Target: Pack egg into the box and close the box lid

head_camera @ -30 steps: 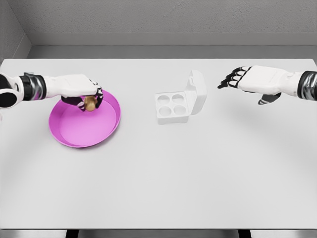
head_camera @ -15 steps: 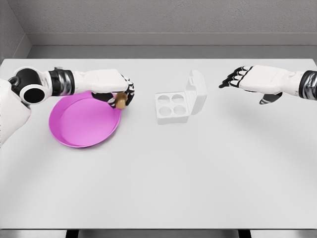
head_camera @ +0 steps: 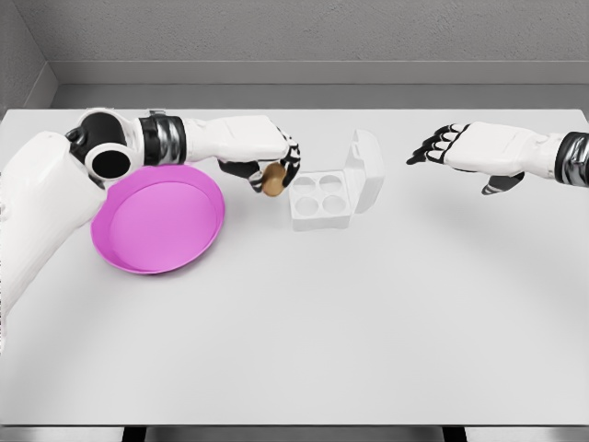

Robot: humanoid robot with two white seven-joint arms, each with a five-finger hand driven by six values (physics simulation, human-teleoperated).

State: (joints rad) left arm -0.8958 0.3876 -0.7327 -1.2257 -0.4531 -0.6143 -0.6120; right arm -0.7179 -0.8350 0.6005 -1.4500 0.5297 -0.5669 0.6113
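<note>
Egg (head_camera: 272,180) and left hand (head_camera: 267,164) have crossed from the pink bowl (head_camera: 156,221) to a spot just beside the white box (head_camera: 320,200) — a second ago the fingers were closed on the egg inside the bowl, and half a second ago they were passing over its right rim. The bowl now holds nothing, and the left arm reaches well out across the white table (head_camera: 304,322). The left hand's fingers are curled round the brown egg, which hangs below the palm, close to the box's left edge but not yet above any of its four cups. The lid (head_camera: 365,168) stands up at the box's right side, so the cups are open to receive the egg. The right hand (head_camera: 457,147) hovers to the right of the box, fingers spread and holding nothing, about where it was a second ago. Judging by this, the carry is nearly done — lowering the egg into a cup and shutting the lid remain.
</note>
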